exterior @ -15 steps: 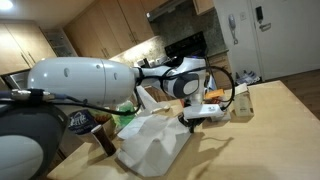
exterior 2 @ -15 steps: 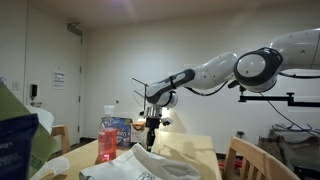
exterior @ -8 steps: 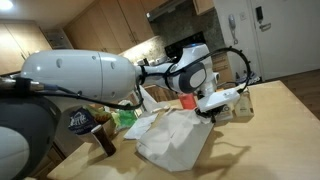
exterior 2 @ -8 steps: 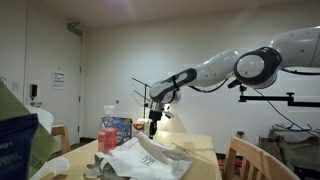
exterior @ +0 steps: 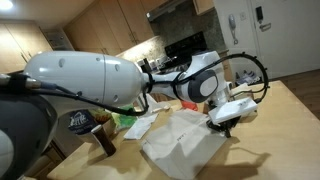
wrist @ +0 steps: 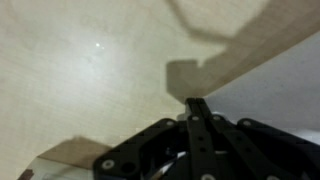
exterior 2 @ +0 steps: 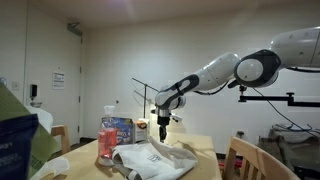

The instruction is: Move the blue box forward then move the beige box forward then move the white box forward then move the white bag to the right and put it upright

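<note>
Wrist view: gripper (wrist: 197,104) fingers pinched together, apparently on an edge of the white bag (exterior: 185,140). Vs 1 s ago, bag has slid across the table (exterior: 285,105) w/ the arm. It's still slumped flat, so rightward shift is underway, uprighting not yet.

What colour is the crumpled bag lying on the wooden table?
The bag is white, with greyish creases; it shows best in an exterior view.

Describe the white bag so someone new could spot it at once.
On the wooden table, look just below the robot's arm. The white bag lies slumped and crumpled there, its edge by the gripper. It is the only big, soft, pale thing; the bottle beside it is upright and red-labelled.
</note>
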Controlling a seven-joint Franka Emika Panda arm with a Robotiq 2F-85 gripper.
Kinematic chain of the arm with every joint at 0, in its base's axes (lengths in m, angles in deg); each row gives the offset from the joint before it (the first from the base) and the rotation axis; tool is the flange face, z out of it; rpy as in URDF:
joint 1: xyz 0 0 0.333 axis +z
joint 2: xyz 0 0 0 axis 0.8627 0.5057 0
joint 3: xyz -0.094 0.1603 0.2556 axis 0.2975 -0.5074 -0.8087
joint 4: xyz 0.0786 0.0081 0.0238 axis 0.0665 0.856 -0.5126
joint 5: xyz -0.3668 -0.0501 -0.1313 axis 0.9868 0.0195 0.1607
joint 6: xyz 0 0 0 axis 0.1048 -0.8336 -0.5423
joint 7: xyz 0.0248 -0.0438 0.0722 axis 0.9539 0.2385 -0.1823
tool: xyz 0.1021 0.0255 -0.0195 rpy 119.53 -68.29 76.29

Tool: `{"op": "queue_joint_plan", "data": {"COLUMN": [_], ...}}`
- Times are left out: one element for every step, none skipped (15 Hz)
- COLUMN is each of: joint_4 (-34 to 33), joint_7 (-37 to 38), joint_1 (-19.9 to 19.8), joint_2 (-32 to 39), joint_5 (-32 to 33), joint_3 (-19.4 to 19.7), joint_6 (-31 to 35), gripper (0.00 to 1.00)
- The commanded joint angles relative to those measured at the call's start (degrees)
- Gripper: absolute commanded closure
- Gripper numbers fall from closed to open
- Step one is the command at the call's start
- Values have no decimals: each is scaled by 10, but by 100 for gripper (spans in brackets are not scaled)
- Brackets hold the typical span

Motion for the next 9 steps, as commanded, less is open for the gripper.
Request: {"op": "queue_joint_plan", "data": {"joint_4": [61,68,77,85,92,100,108,116,121], "joint_7": [6,3,6,6,18,28,32,42,53], "joint_1": [2,2,3,3,6,8,10,10,13], "joint_2": [-23,-26,-30,-33,-35,-38,-40,-42,-41], "joint_5": [20,23,28,34,43,54,62,69,78], "joint_3": [30,37,49,60,79,97,112,129,147], "joint_6": [10,8,9,7,10,14,16,20,23], "gripper": [100,100,100,100,100,100,100,100,100]}}
